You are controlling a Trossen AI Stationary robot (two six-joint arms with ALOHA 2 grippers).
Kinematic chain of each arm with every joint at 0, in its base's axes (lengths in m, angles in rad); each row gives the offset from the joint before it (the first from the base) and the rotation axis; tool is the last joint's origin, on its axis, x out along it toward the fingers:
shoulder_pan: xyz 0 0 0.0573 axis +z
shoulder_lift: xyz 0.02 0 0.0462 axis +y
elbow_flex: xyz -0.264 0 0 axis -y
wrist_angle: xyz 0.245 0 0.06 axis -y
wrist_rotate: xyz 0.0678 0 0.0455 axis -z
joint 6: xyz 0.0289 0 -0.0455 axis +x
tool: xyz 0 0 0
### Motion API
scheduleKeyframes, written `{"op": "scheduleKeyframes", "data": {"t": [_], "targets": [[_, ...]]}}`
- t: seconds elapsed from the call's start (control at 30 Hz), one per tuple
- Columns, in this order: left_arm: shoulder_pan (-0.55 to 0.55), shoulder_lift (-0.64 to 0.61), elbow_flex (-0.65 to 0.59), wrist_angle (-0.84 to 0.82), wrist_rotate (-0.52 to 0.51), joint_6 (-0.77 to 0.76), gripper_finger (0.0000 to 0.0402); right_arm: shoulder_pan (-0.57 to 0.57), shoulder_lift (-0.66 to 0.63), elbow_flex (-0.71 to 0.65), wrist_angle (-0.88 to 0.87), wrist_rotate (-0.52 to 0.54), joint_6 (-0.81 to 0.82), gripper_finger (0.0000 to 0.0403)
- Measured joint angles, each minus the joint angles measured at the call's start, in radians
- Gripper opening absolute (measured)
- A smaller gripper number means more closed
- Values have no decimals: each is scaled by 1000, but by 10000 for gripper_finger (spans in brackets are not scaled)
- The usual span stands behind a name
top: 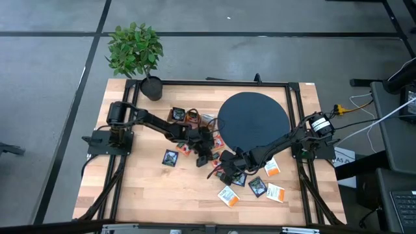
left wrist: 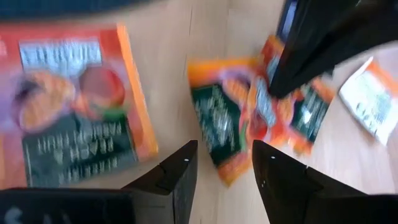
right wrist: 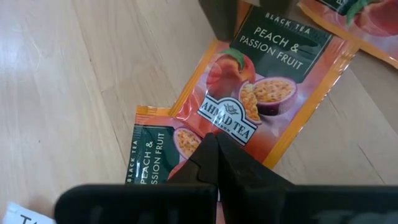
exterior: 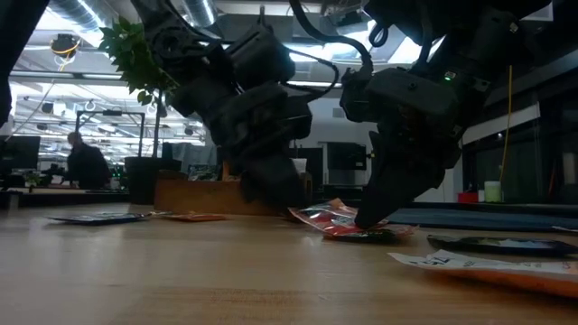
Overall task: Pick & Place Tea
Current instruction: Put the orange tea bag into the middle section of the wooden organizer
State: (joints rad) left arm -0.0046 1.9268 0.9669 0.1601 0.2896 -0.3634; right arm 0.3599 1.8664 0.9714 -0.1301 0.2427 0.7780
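Small flat tea sachets lie scattered on the wooden table (top: 143,188), among them a dark one (top: 170,157) and white-and-orange ones (top: 227,195). My left gripper (left wrist: 225,171) hangs open over the near corner of an orange-and-green sachet (left wrist: 227,118), one finger on either side of it. Another orange sachet (left wrist: 74,106) lies beside it. My right gripper (right wrist: 216,148) is shut, its tips down on overlapping peach-and-passion-fruit sachets (right wrist: 267,81). In the high view both grippers (top: 207,156) (top: 229,173) meet at the table's middle. My right gripper presses its shut fingertips (right wrist: 211,155) down on the orange-and-green sachets where the upper one's corner (right wrist: 205,127) overlaps the lower one (right wrist: 152,155). It comes slanting down from the table's right. In the low view the tip (exterior: 366,217) rests on a sachet (exterior: 348,227) lying on the table.
A big black round disc (top: 253,120) lies at the far right of the middle. A potted plant (top: 134,52) stands at the far left corner. A wooden tray (exterior: 194,194) stands behind the grippers. More sachets (top: 275,193) lie near the front right.
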Motion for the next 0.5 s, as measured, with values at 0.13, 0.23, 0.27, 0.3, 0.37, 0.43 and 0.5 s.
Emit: {"op": "scheduleKeyframes", "data": {"t": [0.13, 0.23, 0.27, 0.3, 0.37, 0.43, 0.5], "targets": [[-1, 2, 1, 2, 0, -1, 145, 0, 0, 0, 0, 1, 2, 0], [-1, 2, 1, 0, 5, -1, 134, 0, 0, 0, 0, 0, 1, 0], [-1, 2, 1, 1, 7, 0, 128, 0, 0, 0, 0, 0, 1, 0], [-2, 2, 1, 1, 7, 0, 121, 0, 0, 0, 0, 0, 1, 0], [-4, 2, 1, 1, 5, 0, 104, 0, 0, 0, 0, 0, 1, 0], [-4, 2, 1, 1, -15, 1, 84, 0, 0, 0, 0, 0, 2, 0], [-5, 2, 1, 1, -34, 5, 61, 0, 0, 0, 0, 0, 2, 0]]}}
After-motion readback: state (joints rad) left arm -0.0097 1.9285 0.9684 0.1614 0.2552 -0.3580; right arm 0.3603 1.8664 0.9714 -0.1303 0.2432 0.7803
